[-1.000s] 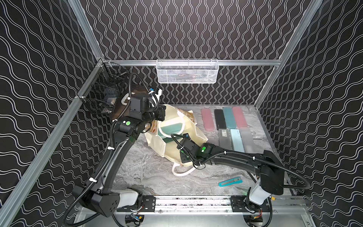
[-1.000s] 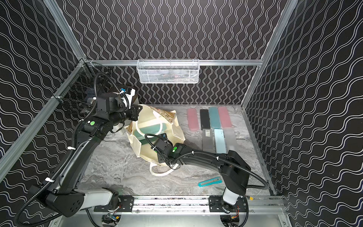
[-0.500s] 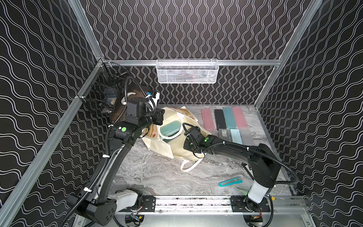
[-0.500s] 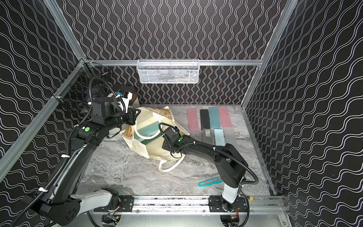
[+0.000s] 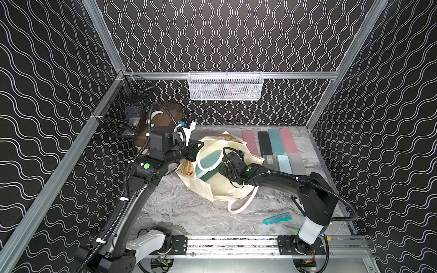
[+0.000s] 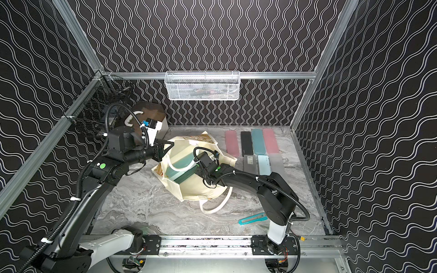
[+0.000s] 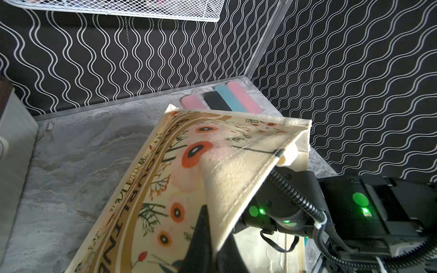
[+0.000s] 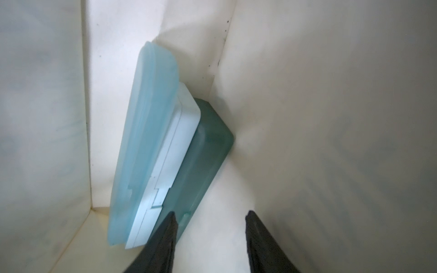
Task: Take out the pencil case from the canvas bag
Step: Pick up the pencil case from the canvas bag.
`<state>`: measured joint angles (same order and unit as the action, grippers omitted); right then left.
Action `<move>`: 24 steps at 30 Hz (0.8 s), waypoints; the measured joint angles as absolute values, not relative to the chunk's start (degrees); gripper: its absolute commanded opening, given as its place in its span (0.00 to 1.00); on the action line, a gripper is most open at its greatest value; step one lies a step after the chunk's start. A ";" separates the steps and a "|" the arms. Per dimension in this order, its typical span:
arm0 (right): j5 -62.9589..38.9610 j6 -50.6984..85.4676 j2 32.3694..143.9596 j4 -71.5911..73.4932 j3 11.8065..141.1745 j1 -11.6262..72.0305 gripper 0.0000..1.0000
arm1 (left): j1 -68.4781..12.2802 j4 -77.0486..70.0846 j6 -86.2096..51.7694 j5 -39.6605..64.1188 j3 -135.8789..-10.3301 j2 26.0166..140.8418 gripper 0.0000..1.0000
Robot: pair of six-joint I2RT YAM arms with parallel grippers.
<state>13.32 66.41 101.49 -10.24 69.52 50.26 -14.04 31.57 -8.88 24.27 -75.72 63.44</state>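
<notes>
The left claw is clamped on the canvas bag rim; the right claw, inside, stands apart, a dark green pencil case just beside one finger.

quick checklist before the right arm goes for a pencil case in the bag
1. Bag mouth held open: left tool is shut on the rim of the canvas bag, holding it up. ok
2. Right tool inside the bag, jaws apart. ok
3. A case between the jaws: only bag lining shows in the gap, and one finger sits beside the dark green case. not ok
4. Which case to take: the dark green case, white case and light blue case are stacked together. cannot tell
5. Clear way out: a handle loop drapes over the cases in a top view. not ok
</notes>
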 measured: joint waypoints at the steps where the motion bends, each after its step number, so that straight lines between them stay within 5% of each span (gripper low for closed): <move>1: 14.46 66.43 101.27 -9.72 69.32 50.19 0.54 | -14.04 31.55 -8.88 24.82 -75.70 63.42 0.00; 14: 24.84 58.85 101.38 -0.03 69.71 49.67 0.73 | -14.06 31.40 -8.40 30.11 -76.84 63.35 0.00; 24: 30.79 48.29 104.55 0.54 72.88 49.65 0.71 | -14.06 31.81 -7.55 33.52 -77.62 63.37 0.00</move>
<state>30.79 48.29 104.55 0.54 72.88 49.65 -14.06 31.81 -7.55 33.52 -77.62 63.37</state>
